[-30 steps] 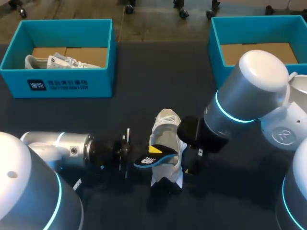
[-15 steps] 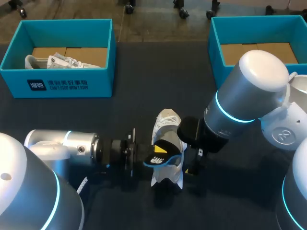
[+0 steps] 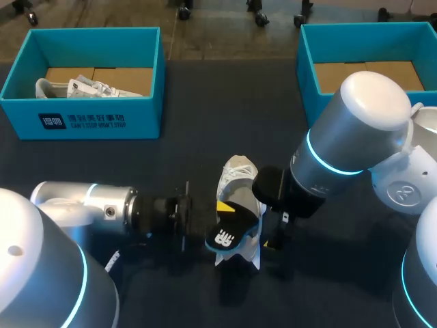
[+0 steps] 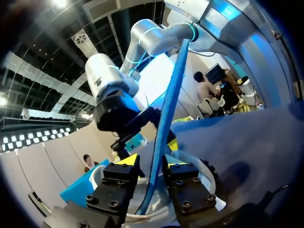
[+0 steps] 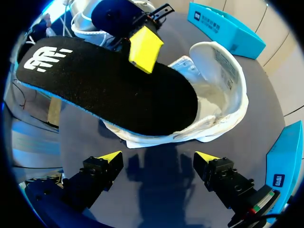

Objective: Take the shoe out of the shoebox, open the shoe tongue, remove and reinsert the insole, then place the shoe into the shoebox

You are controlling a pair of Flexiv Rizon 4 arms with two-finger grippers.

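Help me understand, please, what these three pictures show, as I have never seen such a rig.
This is a robot with a left arm and a right arm at a dark table. One picture looks down from a fixed camera above and behind it; the two round ones come from cameras on the wrists, looking along the fingers. Each arm ends in a hand with two yellow-tipped fingers. A white shoe lies on the table between the arms. The left hand is letting go of a black, blue-edged insole over the shoe's opening. The right hand is open close by the shoe and holds nothing. Two teal shoeboxes stand at the far edge: the left box holds another white shoe; the right box shows a cardboard floor.
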